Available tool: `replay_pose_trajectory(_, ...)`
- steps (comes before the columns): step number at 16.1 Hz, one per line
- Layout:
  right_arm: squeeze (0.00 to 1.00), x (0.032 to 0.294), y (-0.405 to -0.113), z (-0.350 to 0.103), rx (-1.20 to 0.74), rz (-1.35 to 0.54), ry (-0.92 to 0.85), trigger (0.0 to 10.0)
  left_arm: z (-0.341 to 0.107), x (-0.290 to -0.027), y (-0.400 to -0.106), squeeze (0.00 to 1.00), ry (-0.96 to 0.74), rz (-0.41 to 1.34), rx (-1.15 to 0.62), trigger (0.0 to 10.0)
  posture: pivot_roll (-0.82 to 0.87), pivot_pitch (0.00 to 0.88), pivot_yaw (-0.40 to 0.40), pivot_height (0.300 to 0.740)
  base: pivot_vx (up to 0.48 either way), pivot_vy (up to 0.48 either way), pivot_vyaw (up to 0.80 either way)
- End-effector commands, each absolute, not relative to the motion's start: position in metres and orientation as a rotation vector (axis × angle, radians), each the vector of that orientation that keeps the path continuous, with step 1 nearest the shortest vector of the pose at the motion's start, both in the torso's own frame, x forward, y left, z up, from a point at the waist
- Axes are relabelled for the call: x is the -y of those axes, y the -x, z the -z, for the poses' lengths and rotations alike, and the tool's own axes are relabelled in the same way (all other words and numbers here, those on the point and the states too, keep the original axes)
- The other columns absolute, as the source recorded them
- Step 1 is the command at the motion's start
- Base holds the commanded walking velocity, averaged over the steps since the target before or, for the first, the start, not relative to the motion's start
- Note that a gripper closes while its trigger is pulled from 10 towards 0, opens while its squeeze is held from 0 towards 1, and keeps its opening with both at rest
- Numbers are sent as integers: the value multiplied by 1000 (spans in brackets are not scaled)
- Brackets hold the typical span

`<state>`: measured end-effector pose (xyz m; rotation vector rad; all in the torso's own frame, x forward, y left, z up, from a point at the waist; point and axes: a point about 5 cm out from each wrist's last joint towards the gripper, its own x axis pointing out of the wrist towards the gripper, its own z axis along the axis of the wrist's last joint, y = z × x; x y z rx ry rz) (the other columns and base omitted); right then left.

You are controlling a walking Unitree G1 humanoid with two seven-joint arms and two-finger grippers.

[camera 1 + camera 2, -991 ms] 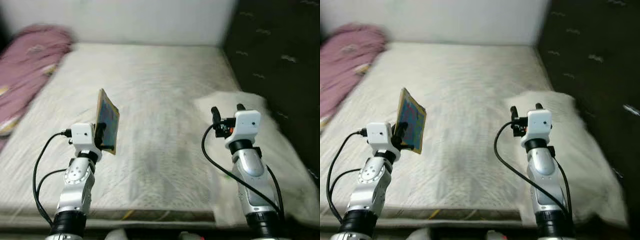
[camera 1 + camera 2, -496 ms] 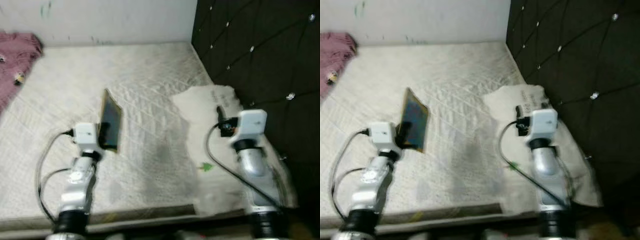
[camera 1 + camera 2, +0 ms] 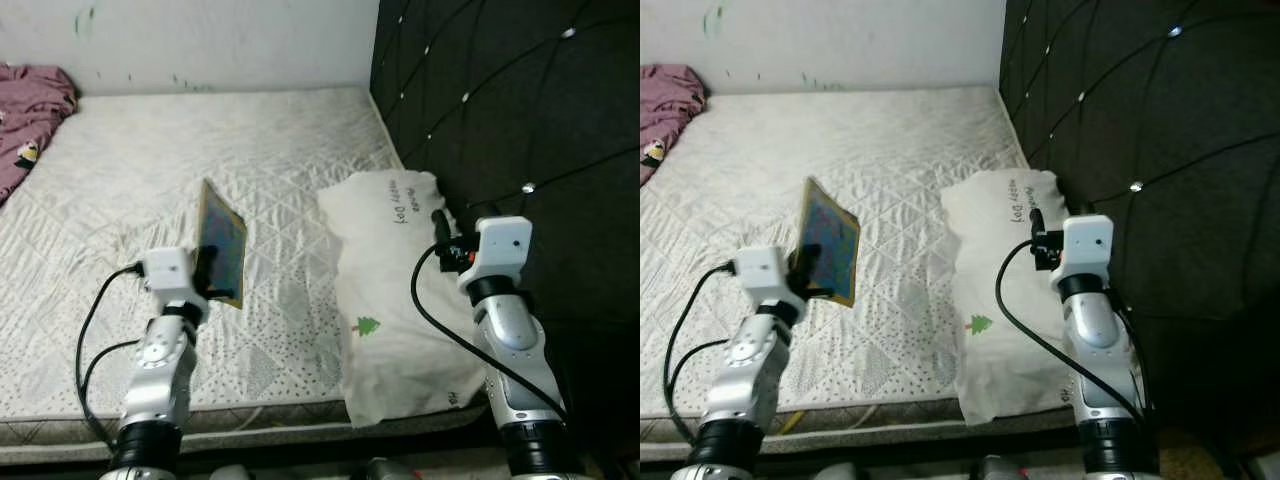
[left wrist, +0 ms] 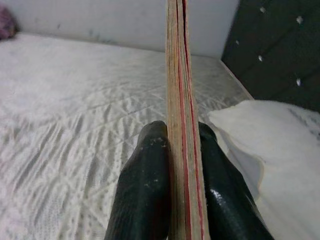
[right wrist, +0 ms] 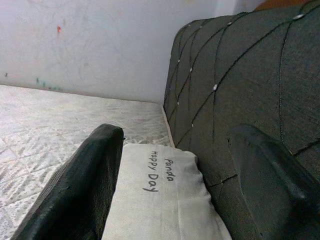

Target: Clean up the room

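Left fingers (image 4: 145,195) pinching a thin book (image 3: 222,244) by its lower edge, upright above the bed (image 3: 120,170). Right fingers (image 5: 90,185) spread, empty, over the pillow (image 3: 390,300). Might pivot or slip out: narrow edge grip.

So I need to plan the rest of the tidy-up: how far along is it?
Done: nothing clearly put away. In hand: the left gripper is shut on a thin book, held upright above the mattress. The right gripper is open by the pillow. Left: the book needs a place, and the pink blanket lies bunched at the far corner.
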<state>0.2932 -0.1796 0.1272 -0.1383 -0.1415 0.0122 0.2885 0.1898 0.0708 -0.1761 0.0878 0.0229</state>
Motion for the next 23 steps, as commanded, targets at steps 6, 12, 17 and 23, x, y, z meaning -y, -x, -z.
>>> replay_pose_trajectory(6, 0, 174, -285, -125, 129, -29, 106, 10000, -75, -193, -267, 0, 201, -20, -112, 10000, -73, 0, 16, 740, 0, 0, 0)
replay_pose_trajectory(12, 0, 170, -278, -120, 105, -43, 96, 10000, -73, -193, -258, 0, 230, -22, -146, 10000, -73, 0, 9, 697, 0, 0, 0)
replay_pose_trajectory(17, 0, 169, -278, -120, 104, -55, 92, 10000, -76, -194, -259, 0, 216, -24, -142, 10000, -72, 0, 5, 677, 0, 0, 0)
replay_pose_trajectory(23, 0, 169, -278, -121, 97, -55, 97, 10000, -78, -192, -263, 0, 238, -46, -144, 10000, -76, 0, 5, 662, 0, 0, 0)
